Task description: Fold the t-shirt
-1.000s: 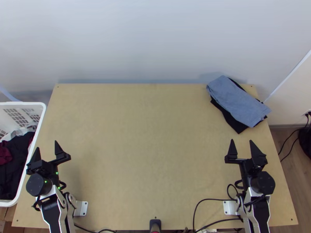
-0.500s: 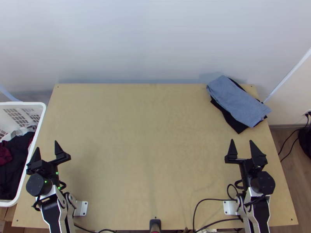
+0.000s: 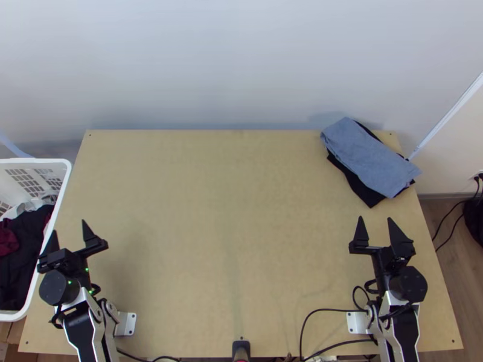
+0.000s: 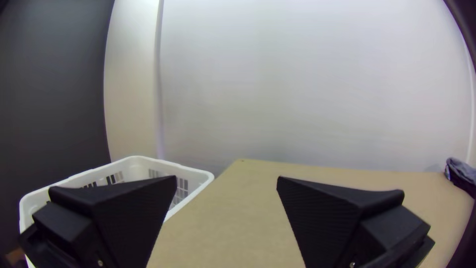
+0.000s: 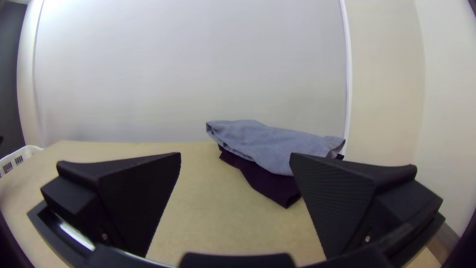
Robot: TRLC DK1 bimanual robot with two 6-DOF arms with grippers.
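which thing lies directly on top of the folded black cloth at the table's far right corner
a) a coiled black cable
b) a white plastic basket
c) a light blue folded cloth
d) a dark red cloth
c, since the light blue folded cloth lies over the folded black cloth, whose dark edges stick out from under it

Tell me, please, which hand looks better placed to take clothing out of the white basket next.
Left, I would say: the left hand is open beside the white basket, where dark clothing lies, while the right hand is far from it, nearer the blue cloth.
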